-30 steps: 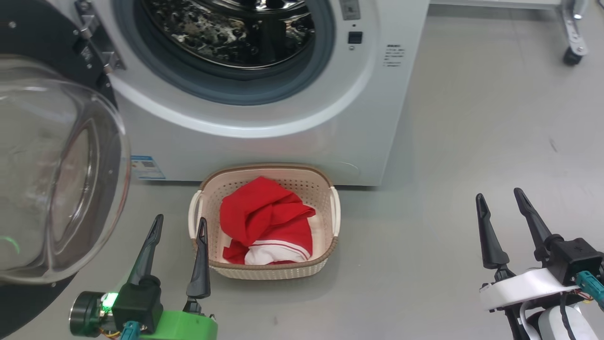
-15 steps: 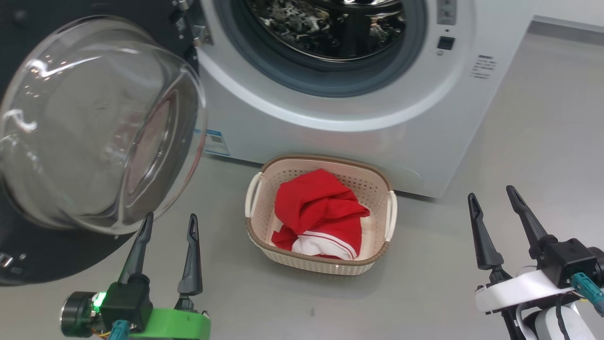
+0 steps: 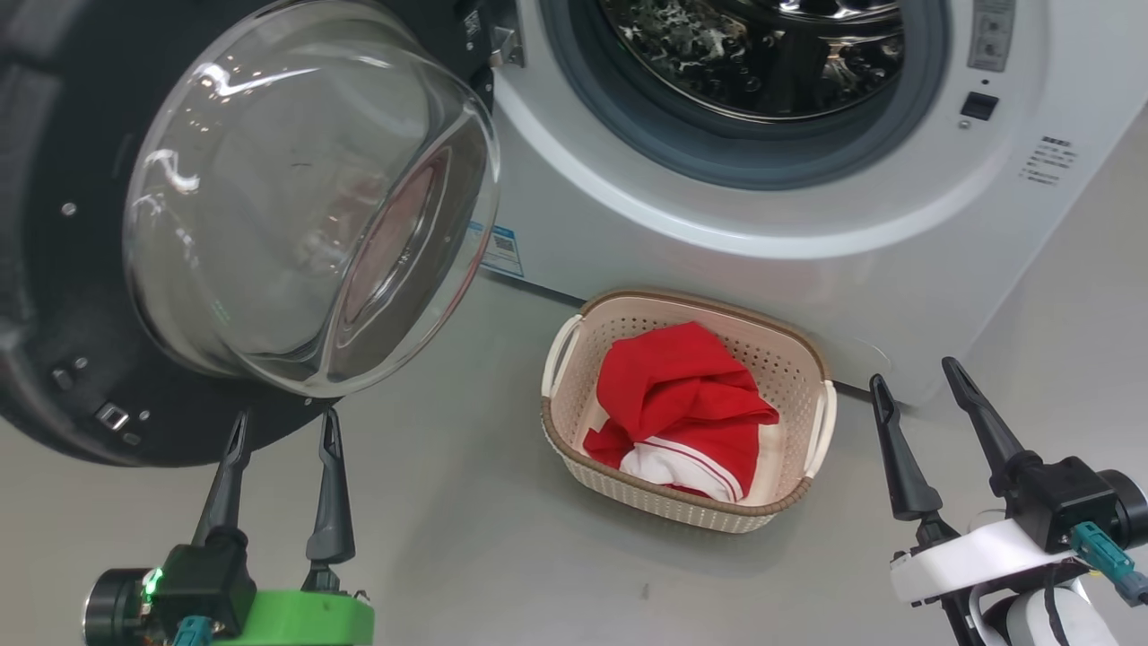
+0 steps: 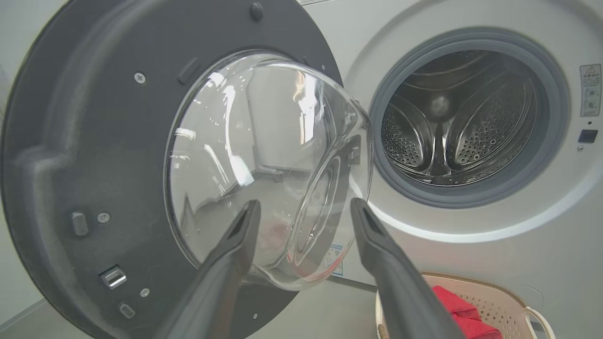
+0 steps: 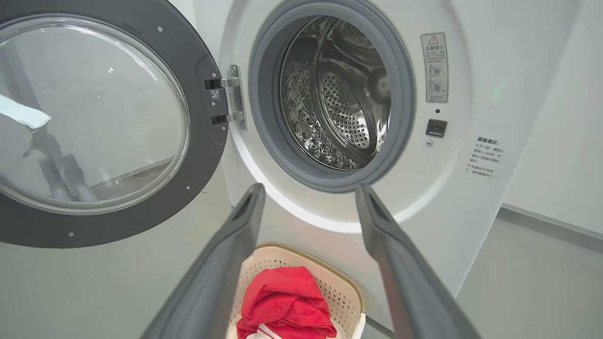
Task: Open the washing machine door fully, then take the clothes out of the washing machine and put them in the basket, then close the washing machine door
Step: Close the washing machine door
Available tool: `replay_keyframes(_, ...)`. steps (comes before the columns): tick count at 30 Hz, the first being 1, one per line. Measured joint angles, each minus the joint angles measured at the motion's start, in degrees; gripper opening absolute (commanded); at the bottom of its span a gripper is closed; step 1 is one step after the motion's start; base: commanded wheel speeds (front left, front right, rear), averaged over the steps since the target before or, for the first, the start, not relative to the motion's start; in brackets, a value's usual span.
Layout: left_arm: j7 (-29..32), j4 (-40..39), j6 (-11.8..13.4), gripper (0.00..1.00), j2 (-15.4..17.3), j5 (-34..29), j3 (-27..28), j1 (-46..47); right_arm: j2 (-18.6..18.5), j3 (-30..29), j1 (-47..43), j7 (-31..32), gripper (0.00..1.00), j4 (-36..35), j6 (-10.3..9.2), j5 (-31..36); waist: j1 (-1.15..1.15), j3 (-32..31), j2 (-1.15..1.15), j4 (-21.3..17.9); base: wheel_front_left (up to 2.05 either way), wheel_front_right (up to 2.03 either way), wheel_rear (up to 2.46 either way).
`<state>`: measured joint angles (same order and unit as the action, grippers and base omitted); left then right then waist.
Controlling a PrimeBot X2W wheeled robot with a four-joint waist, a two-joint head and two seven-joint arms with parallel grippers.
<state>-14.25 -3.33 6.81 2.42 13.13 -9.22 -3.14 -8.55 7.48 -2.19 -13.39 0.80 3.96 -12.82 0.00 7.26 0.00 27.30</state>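
The white washing machine (image 3: 717, 242) stands with its round black door (image 3: 54, 269) swung wide open to the left, glass bowl (image 3: 305, 197) bulging toward me. The steel drum (image 5: 339, 94) looks empty inside. Red clothes (image 3: 682, 404) with white trim lie in the cream basket (image 3: 682, 507) on the floor before the machine. My left gripper (image 3: 286, 414) is open just below the door's lower edge, its fingers framing the glass bowl (image 4: 264, 165) in the left wrist view. My right gripper (image 3: 913, 371) is open to the right of the basket, holding nothing.
Grey floor (image 3: 466, 538) spreads around the basket and under both grippers. The door's latch (image 4: 113, 277) sits on its lower left rim, and its hinge (image 5: 228, 101) joins it to the machine. A small blue label (image 3: 502, 251) marks the machine's lower left front.
The head camera has turned left, so the machine, door and basket slid right in the view. Both grippers stay open and empty; the left one now sits under the door's edge.
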Motion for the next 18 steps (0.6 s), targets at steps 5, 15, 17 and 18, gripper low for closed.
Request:
replay_keyframes(5, -0.01, -0.30, 0.00, 1.00, -0.01, 0.41, 0.91, -1.04, -0.01, 0.53, -0.44, 0.55, 1.00, -0.57, 0.00, 0.82, 0.00, 0.18, 0.00, 2.03, 0.00, 0.00, 0.00)
replay_keyframes(15, -0.01, -0.90, 0.00, 1.00, -0.02, 0.43, 2.29, -1.96, 0.08, 1.78, -0.48, 1.07, 1.00, -0.75, 0.01, 0.93, 0.00, 0.29, 0.00, 2.96, 0.00, 0.00, 0.00)
replay_keyframes(17, -0.01, -0.93, 0.00, 1.00, -0.02, 0.49, 2.31, -2.03, 0.15, 1.86, -0.53, 1.07, 1.00, -0.76, 0.01, 0.93, 0.00, 0.28, 0.00, 2.94, 0.00, 0.00, 0.00)
replay_keyframes(18, -0.01, -0.97, 0.00, 0.57, -0.02, 0.62, 2.30, -2.06, 0.22, 1.87, -0.55, 1.08, 1.00, -0.76, 0.01, 0.93, 0.00, 0.27, 0.00, 2.91, 0.00, 0.00, 0.00)
